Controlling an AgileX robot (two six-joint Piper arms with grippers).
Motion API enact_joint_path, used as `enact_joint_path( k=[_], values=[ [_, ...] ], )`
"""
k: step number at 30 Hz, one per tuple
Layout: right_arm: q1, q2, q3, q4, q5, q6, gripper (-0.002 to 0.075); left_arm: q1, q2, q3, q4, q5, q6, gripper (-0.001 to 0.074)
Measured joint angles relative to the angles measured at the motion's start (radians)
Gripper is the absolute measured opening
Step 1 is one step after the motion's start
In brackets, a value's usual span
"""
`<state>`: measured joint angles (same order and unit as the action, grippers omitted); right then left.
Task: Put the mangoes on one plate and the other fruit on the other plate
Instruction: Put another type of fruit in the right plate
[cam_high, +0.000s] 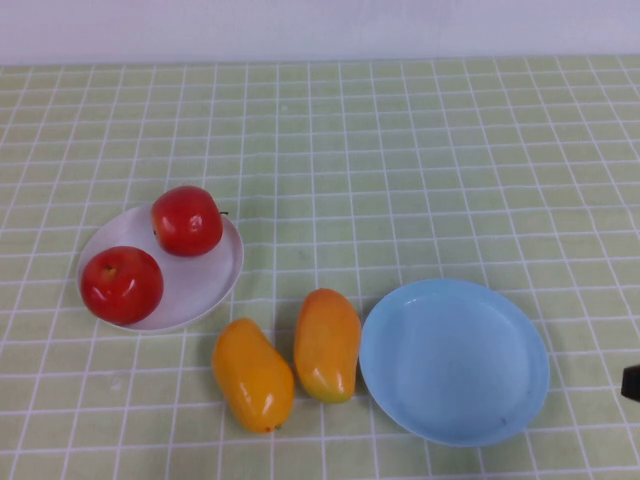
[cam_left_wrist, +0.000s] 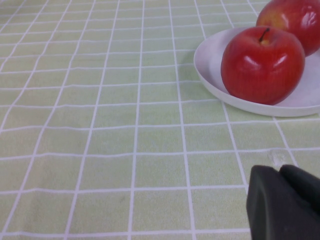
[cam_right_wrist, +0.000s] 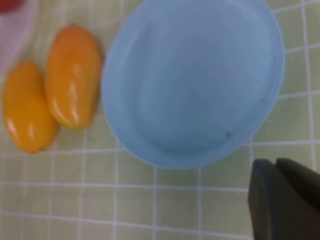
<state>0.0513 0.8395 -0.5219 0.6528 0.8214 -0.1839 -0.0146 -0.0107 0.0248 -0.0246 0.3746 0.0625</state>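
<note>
Two glossy orange mangoes lying side by side on tabletop, just beside blue plate; red apples sitting on white plate. Left pincer and right pincer shut, seemingly holding nothing.

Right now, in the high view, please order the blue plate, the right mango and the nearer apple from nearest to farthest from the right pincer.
The right pincer is shut at the right table edge.
1. Blue plate, just beside it.
2. Right mango, left of the plate.
3. Nearer apple, on the white plate, far left.
</note>
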Motion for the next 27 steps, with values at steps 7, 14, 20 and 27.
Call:
enact_joint_path(
  k=[7,14,20,27],
  values=[
    [0.143,0.260,-0.233,-0.136,0.043,0.007,-0.0015,0.001,0.000,0.000,0.000,0.000,0.000,0.0002],
    [0.436,0.463,-0.421,-0.210,0.045,0.090,-0.0015,0.002,0.000,0.000,0.000,0.000,0.000,0.0002],
    [0.661,0.677,-0.627,-0.231,0.080,0.100,0.0007,0.002,0.000,0.000,0.000,0.000,0.000,0.0002],
    [0.810,0.907,-0.899,-0.311,0.157,0.111,0.0302,0.002,0.000,0.000,0.000,0.000,0.000,0.0002]
  ],
)
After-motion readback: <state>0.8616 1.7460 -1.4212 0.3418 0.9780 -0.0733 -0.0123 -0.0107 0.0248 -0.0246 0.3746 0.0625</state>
